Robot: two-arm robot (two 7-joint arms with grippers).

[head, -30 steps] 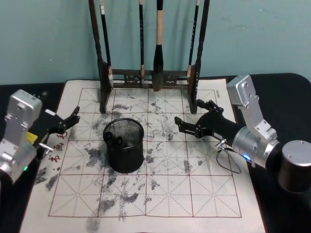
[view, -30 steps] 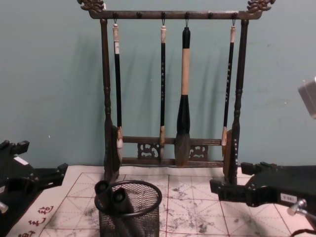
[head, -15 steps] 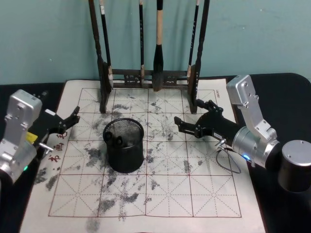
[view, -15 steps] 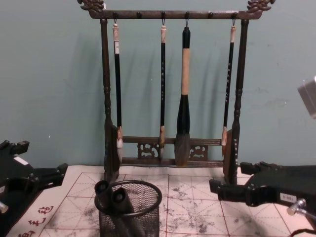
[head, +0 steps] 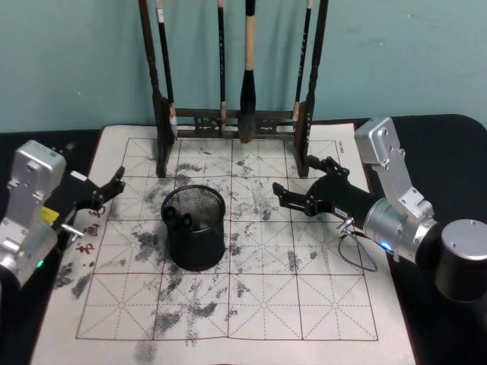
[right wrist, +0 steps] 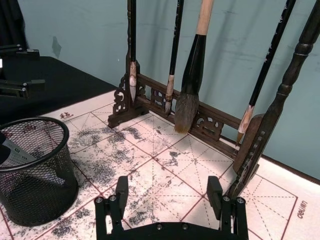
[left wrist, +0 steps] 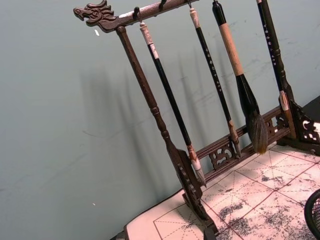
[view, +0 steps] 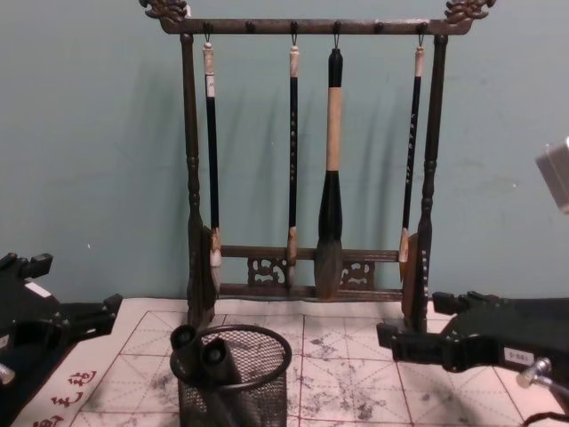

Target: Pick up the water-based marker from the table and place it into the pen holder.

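Markers, two of them by the round dark ends showing at the rim, lean against the left inside wall of the pen holder (head: 195, 228), the short black wire-mesh cup standing near the middle of the ink-stained grid mat (head: 259, 304); which of the two (view: 213, 356) is the water-based marker cannot be told, and the mat around the cup bears ink blots alone, so the placing looks finished. Just right of the cup, over the mat, the right gripper (head: 293, 185) hovers with its two black fingers (right wrist: 122, 192) spread wide and nothing between them, a stance that reads as a hand let go of its load and drawn clear. At the mat's left edge the left gripper (head: 106, 194) sits well apart from the cup, jaws parted and holding nothing, seemingly parked out of the working arm's way. Behind the cup, along the mat's far edge, rises the single tall dark wooden brush rack (view: 307, 151), its crossbar carved at both ends, with four calligraphy brushes hung tip-down from hooks so the bristles swing free of the base rail; the third from the left (view: 332, 178), with a pale handle, is much the thickest.
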